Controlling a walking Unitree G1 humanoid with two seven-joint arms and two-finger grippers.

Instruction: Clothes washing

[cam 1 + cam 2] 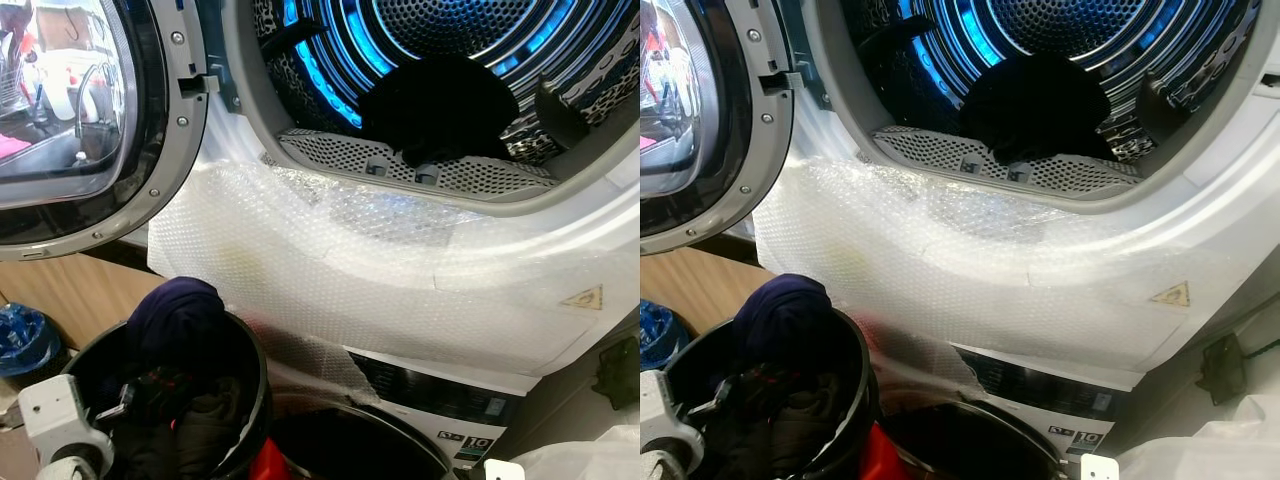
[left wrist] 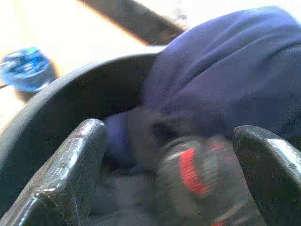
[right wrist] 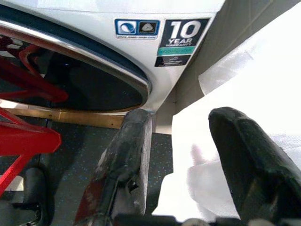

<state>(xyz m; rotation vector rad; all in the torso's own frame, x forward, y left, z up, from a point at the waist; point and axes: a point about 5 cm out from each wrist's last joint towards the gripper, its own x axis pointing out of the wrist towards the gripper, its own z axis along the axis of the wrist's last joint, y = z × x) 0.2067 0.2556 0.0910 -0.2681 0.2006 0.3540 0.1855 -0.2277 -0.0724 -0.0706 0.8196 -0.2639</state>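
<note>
The dryer (image 1: 560,250) stands with its round door (image 1: 95,120) swung wide to the robot's left, and the drum (image 1: 450,40) glows blue inside. A dark garment (image 1: 440,105) lies at the front of the drum, just behind the perforated lint filter (image 1: 400,165) at the lip. Bubble wrap (image 1: 330,260) covers the white front panel below the opening. Lower down, a black bucket (image 1: 250,370) holds a heap of clothes (image 1: 190,410), with a navy blue garment (image 1: 180,315) piled on top and rising above the rim. The left gripper (image 2: 171,174) hangs over that bucket with its fingers (image 2: 66,174) spread wide on either side of the clothes, not closed on anything; the wrist picture is blurred, so whether the tips touch cloth is hard to say. The right gripper (image 3: 181,155) sits low by the washer (image 3: 141,47) under the dryer, fingers apart and empty, near the warranty sticker (image 3: 181,37) and some white plastic sheeting (image 3: 254,94).
</note>
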